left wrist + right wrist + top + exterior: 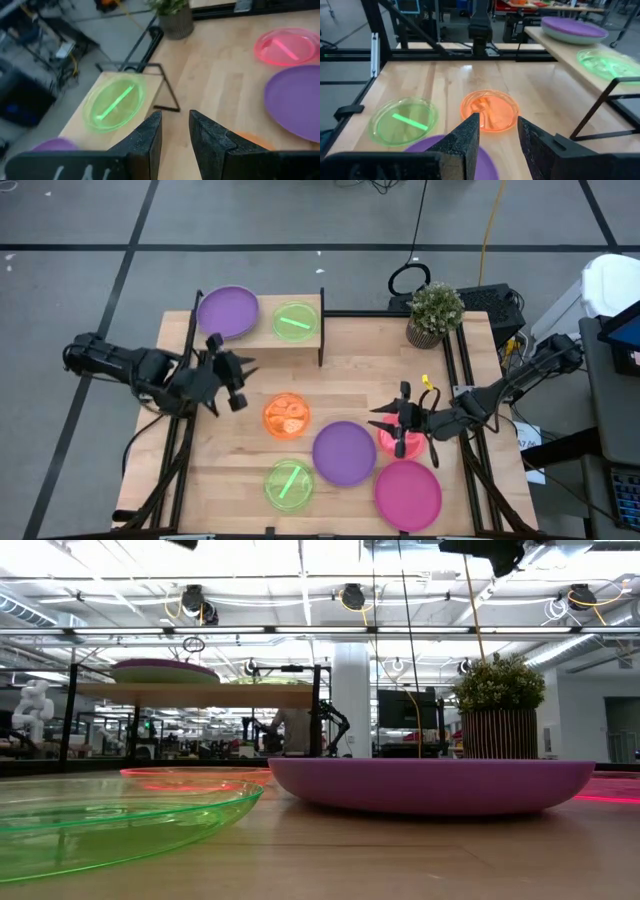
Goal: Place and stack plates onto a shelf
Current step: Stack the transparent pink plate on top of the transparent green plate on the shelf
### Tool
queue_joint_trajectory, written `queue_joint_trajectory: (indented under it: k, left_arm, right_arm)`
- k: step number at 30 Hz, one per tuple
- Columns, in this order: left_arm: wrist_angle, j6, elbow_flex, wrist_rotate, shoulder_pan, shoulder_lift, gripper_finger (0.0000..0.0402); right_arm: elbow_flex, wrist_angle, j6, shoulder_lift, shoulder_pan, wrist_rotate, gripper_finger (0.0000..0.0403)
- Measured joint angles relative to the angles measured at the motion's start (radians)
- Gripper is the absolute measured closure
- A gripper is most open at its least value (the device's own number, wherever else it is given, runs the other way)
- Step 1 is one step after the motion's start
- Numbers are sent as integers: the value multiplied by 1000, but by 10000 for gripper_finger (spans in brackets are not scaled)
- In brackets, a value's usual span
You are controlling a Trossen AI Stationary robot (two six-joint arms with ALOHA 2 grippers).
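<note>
While both grippers hang empty above the desk [330, 370], nothing is held. The left gripper [243, 380] is seen at the left side of the desk, just in front of the shelf [310, 340]; its fingers [147, 140] stand a little apart with only bare wood between them. The right gripper [385, 420] is held at the right side, over the red-pink plate [390, 442], its fingers [465, 140] likewise parted on nothing.

On the shelf, at the far left, a purple plate [227, 311] and a green plate [295, 321] are already set side by side. Five plates are left on the desk: an orange plate [287, 416] near the middle, a second purple plate [344, 451] to its right, the red-pink one just beside that purple plate's right edge, a second green plate [289, 484] at the near edge, and a magenta plate [408, 493] at the near right.

The orange plate is judged the closest pick for the left gripper, lying just to its right and nearer; being round, it offers no long axis. The red-pink plate lies directly beneath the right gripper, yet the shelf is far to its left.
</note>
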Motion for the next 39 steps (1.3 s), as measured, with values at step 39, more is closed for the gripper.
queue_joint_trajectory:
  k: [39]
  left_arm:
    - [498, 314, 0, -227, -318, 196, 298]
  right_arm:
    - [0, -63, 110, 24, 23, -29, 284]
